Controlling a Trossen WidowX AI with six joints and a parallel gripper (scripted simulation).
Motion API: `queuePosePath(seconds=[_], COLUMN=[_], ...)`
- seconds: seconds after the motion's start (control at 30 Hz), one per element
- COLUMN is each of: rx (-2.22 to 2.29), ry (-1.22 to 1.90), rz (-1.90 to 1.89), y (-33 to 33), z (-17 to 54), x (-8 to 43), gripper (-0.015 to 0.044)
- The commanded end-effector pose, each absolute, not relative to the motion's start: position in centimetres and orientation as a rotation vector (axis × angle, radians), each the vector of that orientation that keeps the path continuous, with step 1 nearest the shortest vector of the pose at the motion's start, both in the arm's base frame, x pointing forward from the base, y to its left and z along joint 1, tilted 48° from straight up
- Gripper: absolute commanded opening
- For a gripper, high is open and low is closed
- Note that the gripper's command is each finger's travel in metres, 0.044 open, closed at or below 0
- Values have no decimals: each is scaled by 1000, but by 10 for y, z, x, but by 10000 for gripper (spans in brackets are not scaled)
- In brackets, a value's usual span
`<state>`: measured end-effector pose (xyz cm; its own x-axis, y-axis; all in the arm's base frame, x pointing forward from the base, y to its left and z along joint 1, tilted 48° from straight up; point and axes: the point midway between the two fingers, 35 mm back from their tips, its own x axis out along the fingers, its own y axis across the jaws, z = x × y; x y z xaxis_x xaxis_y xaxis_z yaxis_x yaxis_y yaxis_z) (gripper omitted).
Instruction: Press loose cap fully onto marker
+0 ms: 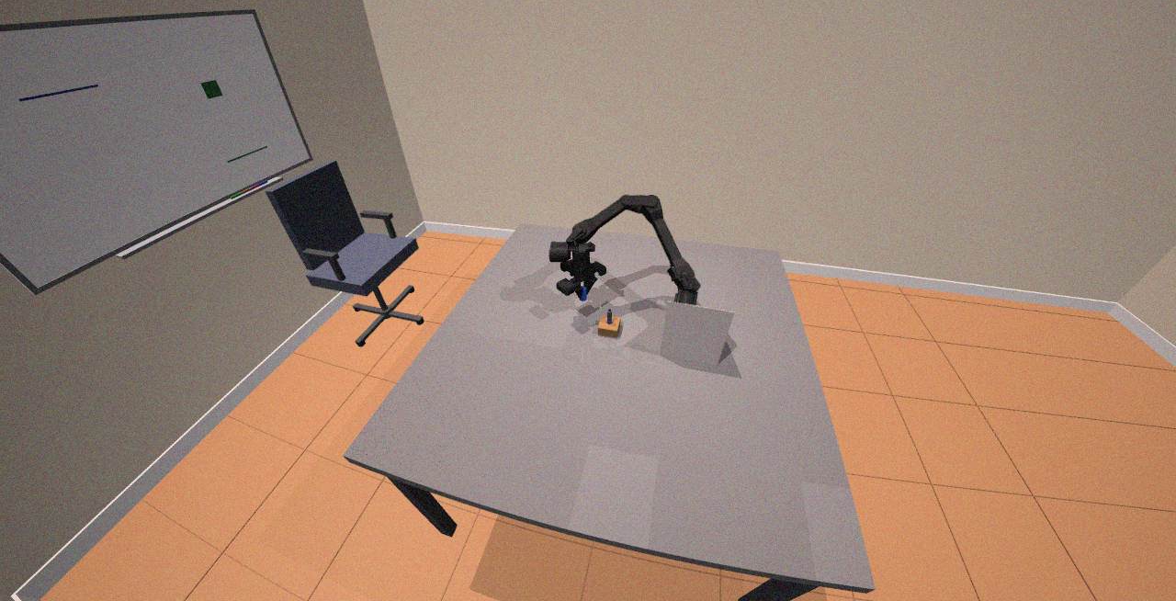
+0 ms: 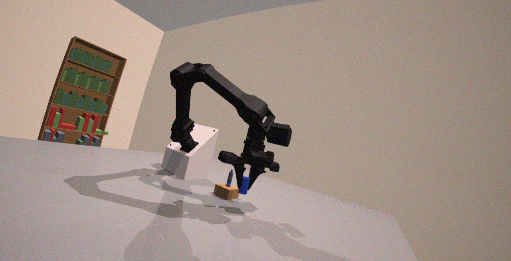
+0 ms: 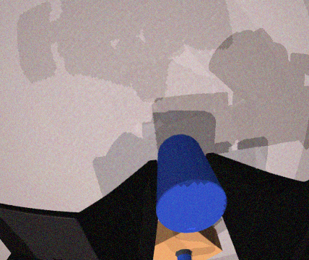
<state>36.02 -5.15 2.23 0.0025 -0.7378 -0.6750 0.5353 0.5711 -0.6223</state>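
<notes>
My fingers (image 1: 584,291) (image 2: 244,188) were clamped on the blue cap (image 1: 583,293) (image 2: 244,185) (image 3: 191,206), above the tabletop (image 1: 509,400) (image 2: 117,220) (image 3: 89,105). The marker (image 1: 609,316) (image 2: 229,178) (image 3: 184,254) stood beside them; I judged sideways misalignment could catch its tip and tilt the cap.

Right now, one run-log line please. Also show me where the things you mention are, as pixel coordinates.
gripper (image 1: 584,294) (image 2: 244,188) (image 3: 182,165): shut on cap (image 1: 583,293) (image 2: 244,185) (image 3: 191,206) | cap: raised off table (image 1: 525,400) (image 2: 107,230) (image 3: 89,108), beside holder block (image 1: 608,331) (image 2: 225,192) (image 3: 167,249) | marker (image 1: 609,316) (image 2: 230,178) (image 3: 184,256): upright in block, uncapped

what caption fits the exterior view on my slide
Black gripper holding a blue cylindrical cap beside an upright marker in its orange block
</notes>
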Motion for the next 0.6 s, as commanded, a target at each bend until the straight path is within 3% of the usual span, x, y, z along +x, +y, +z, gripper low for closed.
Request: queuePosePath(seconds=[0.0,0.57], rx=[-202,-195], ry=[1209,1219], rz=[-996,-984], y=[-36,14], z=[21,11], x=[352,299], gripper=[0,0])
